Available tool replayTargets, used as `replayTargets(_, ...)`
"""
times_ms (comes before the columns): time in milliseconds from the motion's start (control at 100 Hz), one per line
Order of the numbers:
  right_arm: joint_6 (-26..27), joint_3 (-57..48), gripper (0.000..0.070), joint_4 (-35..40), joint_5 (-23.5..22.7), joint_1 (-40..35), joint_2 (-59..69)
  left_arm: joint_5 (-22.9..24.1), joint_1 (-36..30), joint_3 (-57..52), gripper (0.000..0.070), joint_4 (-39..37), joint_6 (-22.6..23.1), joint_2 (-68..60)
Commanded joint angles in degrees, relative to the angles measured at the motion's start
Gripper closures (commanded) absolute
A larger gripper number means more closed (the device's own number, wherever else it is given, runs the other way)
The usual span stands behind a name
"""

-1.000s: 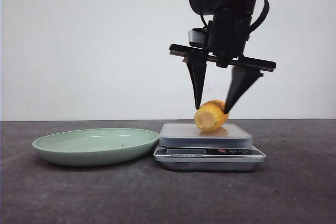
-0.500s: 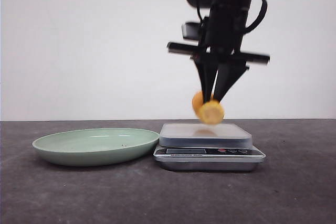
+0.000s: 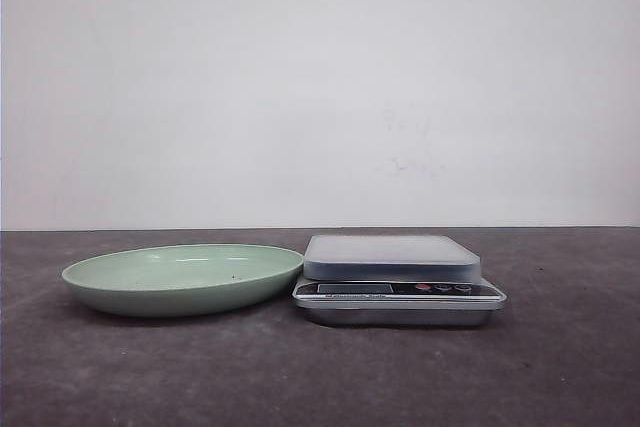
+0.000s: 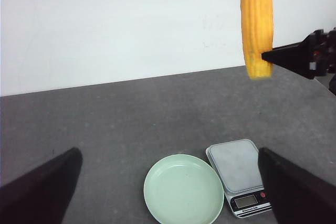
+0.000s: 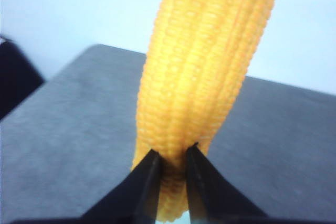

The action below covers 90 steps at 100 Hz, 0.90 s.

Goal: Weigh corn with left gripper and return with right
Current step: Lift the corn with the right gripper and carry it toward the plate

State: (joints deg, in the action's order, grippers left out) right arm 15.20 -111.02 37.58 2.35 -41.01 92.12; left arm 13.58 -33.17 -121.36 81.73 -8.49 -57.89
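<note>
The corn (image 5: 205,66), a yellow-orange cob with ribbed kernel rows, is pinched near one end between the black fingers of my right gripper (image 5: 173,156). It also shows in the left wrist view (image 4: 256,30), held high in the air by the right gripper (image 4: 265,55). My left gripper (image 4: 168,182) is open and empty, high above the table over the pale green plate (image 4: 157,192) and the scale (image 4: 236,158). In the front view the plate (image 3: 100,282) and the scale (image 3: 390,255) stand bare; neither gripper nor the corn shows there.
The silver scale with its display and red button sits just right of the plate on the dark grey table (image 3: 560,367). A white wall stands behind the table.
My right gripper shut on the corn on the scale, lifted it and rose out of the front view. The scale's platform is now bare.
</note>
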Motion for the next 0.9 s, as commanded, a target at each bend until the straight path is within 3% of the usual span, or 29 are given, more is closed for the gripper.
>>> replayTargets(0,-0.9,-1.5,0.0699,-1.2,0.2,-1.4,1.5,0.2,-0.3,-1.2,0.0,1.9,0.5,-0.5)
replayTargets(340,0.7,-1.5,0.0699,3.0,-0.2,-4.2,6.8,0.1,-0.3,-1.2,0.0,1.9,0.0,-0.5)
replayTargets(590,6.8,-1.5,0.0699,8.9,-8.2,-4.7,16.1,0.1,-0.3,-1.2,0.0,1.9,-0.2,-0.5)
replayTargets(890,11.0,-1.5,0.0699,10.7,-11.6,-7.7,26.5,0.1,-0.3,-1.2,0.0,1.9,-0.2,-0.5)
